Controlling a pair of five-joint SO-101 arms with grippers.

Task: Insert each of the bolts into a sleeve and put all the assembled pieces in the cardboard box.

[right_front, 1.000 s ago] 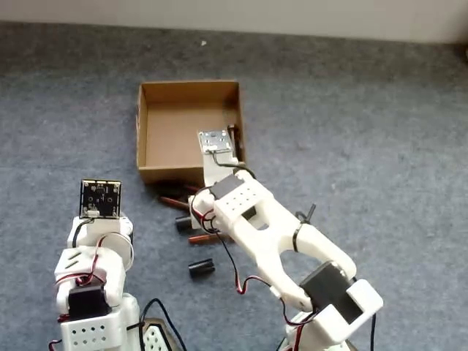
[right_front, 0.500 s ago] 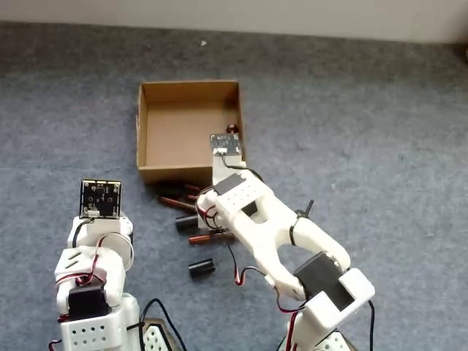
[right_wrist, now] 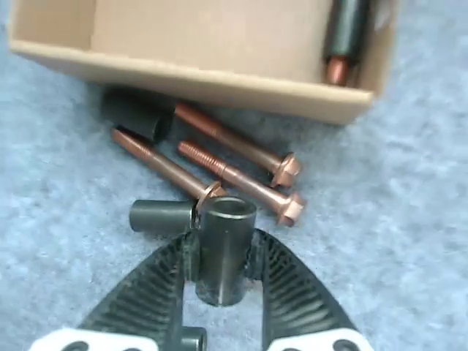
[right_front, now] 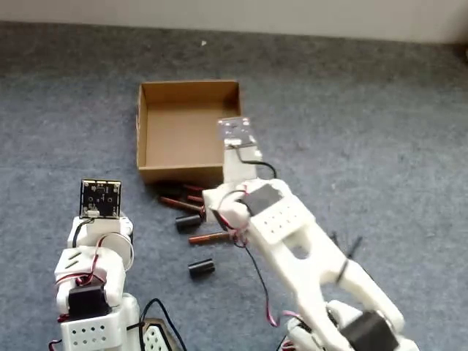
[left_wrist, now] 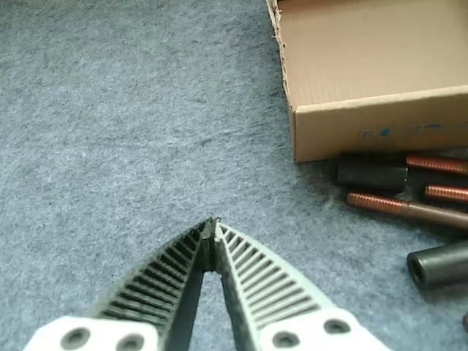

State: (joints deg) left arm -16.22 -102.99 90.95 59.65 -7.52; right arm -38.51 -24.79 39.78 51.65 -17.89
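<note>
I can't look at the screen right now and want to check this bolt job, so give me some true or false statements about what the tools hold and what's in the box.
The right tool grips a dark sleeve. True.
The left tool holds a bolt. False: it is shut on nothing, above the carpet.
The cardboard box is empty. False: one assembled piece lies inside, by a wall.
Loose bolts lie on the carpet outside the box. True.

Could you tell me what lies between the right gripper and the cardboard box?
Three copper bolts and two loose sleeves, as the right wrist view shows.
</note>
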